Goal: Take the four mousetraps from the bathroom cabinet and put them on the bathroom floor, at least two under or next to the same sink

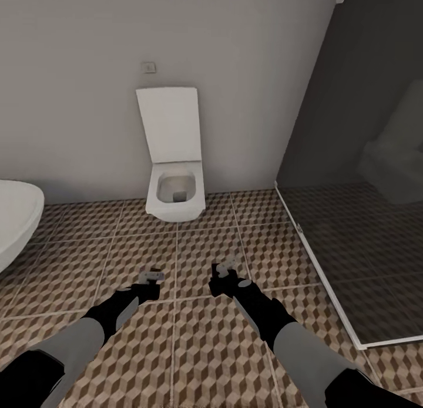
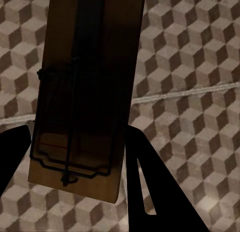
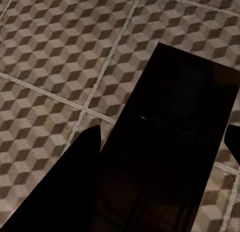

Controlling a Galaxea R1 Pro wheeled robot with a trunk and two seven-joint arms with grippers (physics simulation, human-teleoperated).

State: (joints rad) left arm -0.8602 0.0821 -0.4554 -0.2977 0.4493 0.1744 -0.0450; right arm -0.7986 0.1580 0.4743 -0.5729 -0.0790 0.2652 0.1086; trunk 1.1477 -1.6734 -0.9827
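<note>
Both arms reach forward and down over the cube-patterned brown, beige and white tiled bathroom floor [image 1: 194, 337], in front of the white wall-hung toilet [image 1: 174, 188] with its lid up.

The left claw [image 1: 154, 275] is gripping a flat rectangular wooden mousetrap [image 2: 87, 91] with dark wire parts. In the left wrist view the board sits between the two dark fingers [image 2: 145, 187], its long axis running out along them and well past their tips, wire side towards the camera, with tiles behind it.

The right claw [image 1: 226, 268] looks clamped on a second flat board [image 3: 175, 157]. In the right wrist view it is in deep shadow, so I take it for a mousetrap without seeing the wires. It also lies lengthwise between the fingers.

Both traps appear to be held above the floor, not touching it. The toilet is straight ahead of the claws. A white rounded fixture [image 1: 14, 226] lies well to the left of the toilet, nearer the left arm, and I cannot tell if it is the sink. So the coming placement probably depends on turning towards the sink first.
</note>
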